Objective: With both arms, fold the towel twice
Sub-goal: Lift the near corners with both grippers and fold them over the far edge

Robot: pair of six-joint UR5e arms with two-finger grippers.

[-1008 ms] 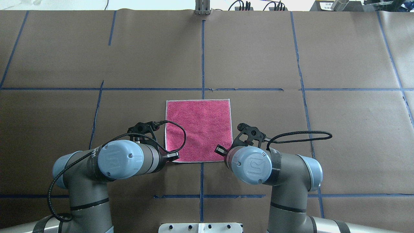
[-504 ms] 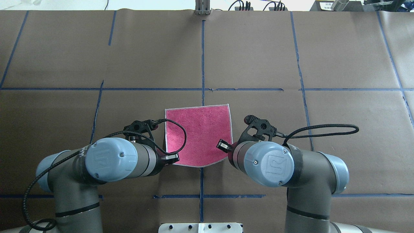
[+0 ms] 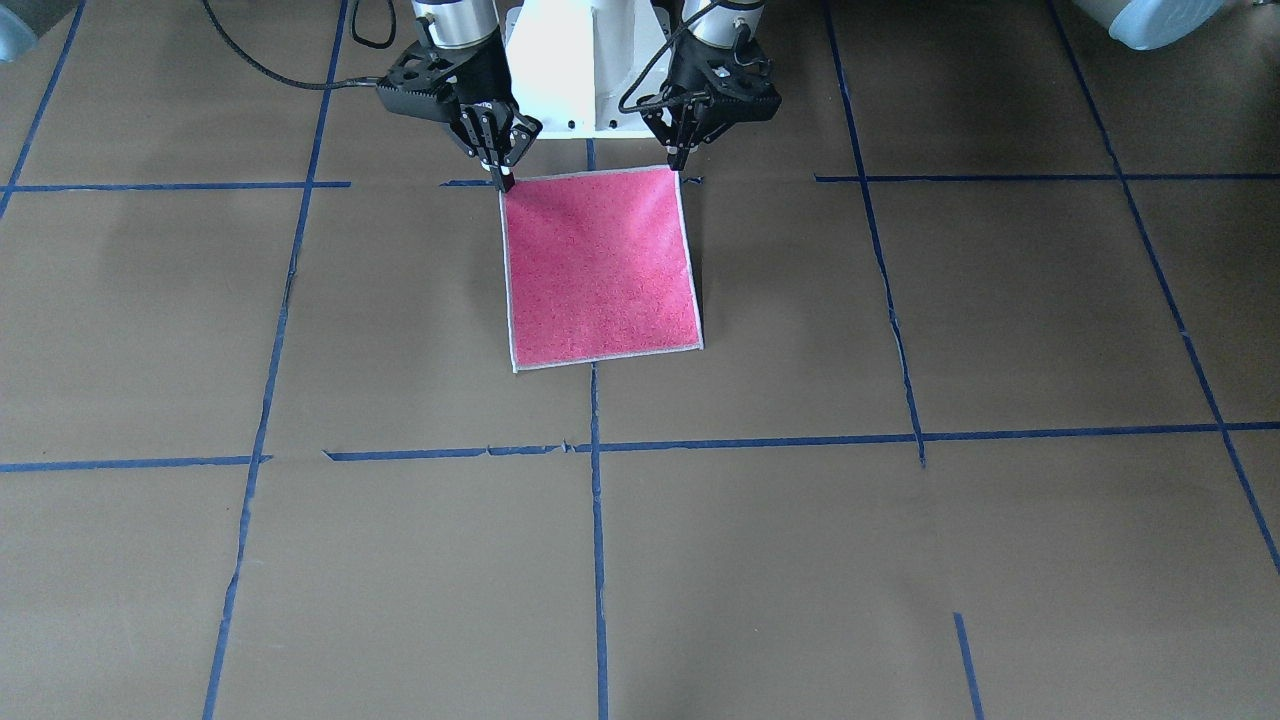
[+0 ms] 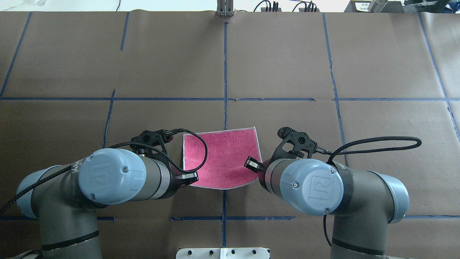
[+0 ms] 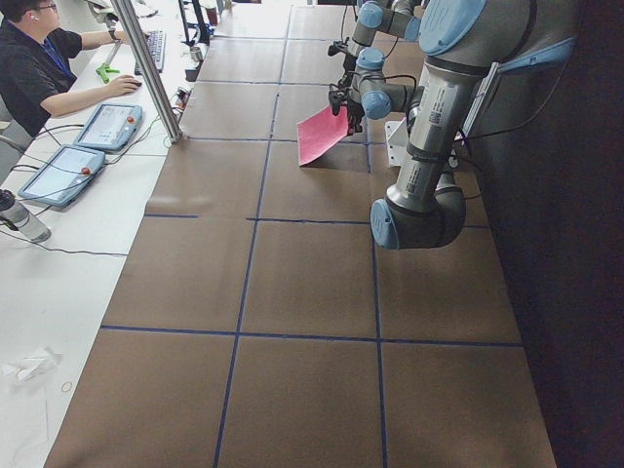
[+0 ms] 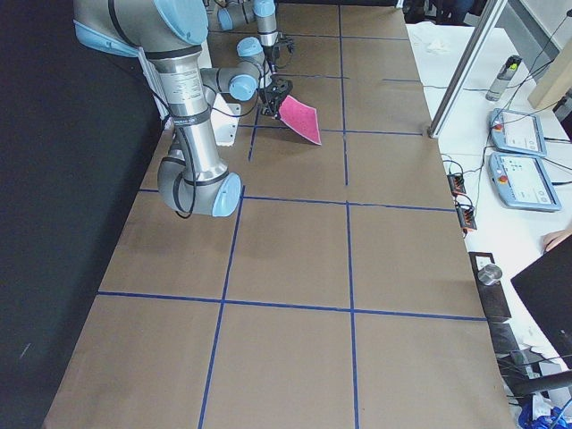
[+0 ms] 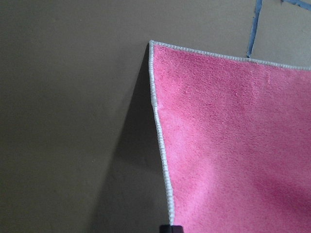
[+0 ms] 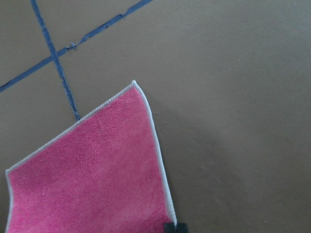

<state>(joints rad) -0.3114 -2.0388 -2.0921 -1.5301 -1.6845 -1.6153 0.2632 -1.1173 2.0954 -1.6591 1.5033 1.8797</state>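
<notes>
2 thin pinches near the desk's [image 3: 900, 560] robot-side edge, left gripper [image 3: 682, 163] and right gripper [image 3: 503, 178] clamped on towel [image 3: 598, 270] corners; might slip, skewing fold.

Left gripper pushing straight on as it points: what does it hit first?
The left gripper pinches the pink terry towel corner; past that, probably the brown paper-covered table beneath, though depth is unclear.

Brown paper tabletop [image 3: 900, 560], blue tape grid lines [image 3: 597, 560], white side bench [image 5: 58, 283], metal post [image 5: 148, 68]
</notes>
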